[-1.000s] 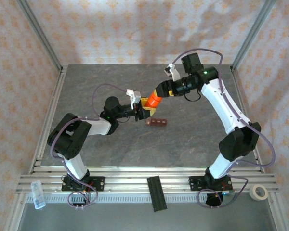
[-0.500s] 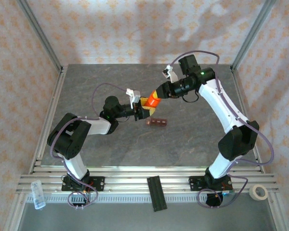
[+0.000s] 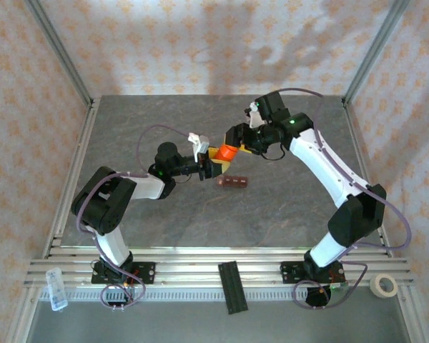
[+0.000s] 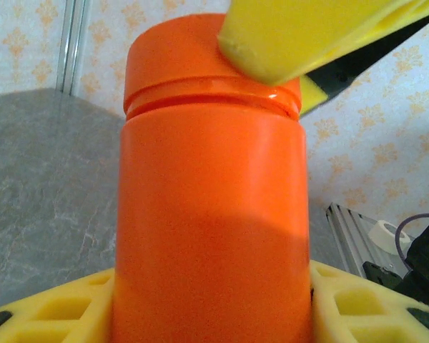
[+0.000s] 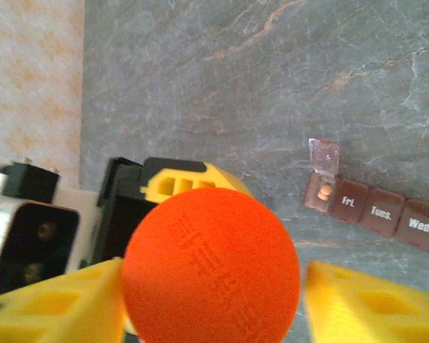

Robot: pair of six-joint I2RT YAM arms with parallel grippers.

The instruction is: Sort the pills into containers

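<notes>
The grey stone table (image 3: pixel 286 214) looks just as it did a second ago. Your right arm (image 3: pixel 329 168) has folded in toward the left since then, bringing the right gripper (image 3: pixel 232 145) closer over the orange bottle (image 4: pixel 211 214). Your left arm (image 3: pixel 121 196) has not moved. Its left gripper (image 3: pixel 216 158) stays clamped on the bottle's body, with a yellow finger pressed to each side.

At the cap (image 5: pixel 211 264), the right jaws straddle it loosely. One finger (image 5: pixel 64 300) touches the cap and the other stands just clear of it.

The brown pill strip (image 3: pixel 234 181) lies where it did, on the table just beside the left gripper. Its end lid (image 5: pixel 323 156) is flipped up, and an orange pill (image 5: pixel 324 192) sits in that compartment.
</notes>
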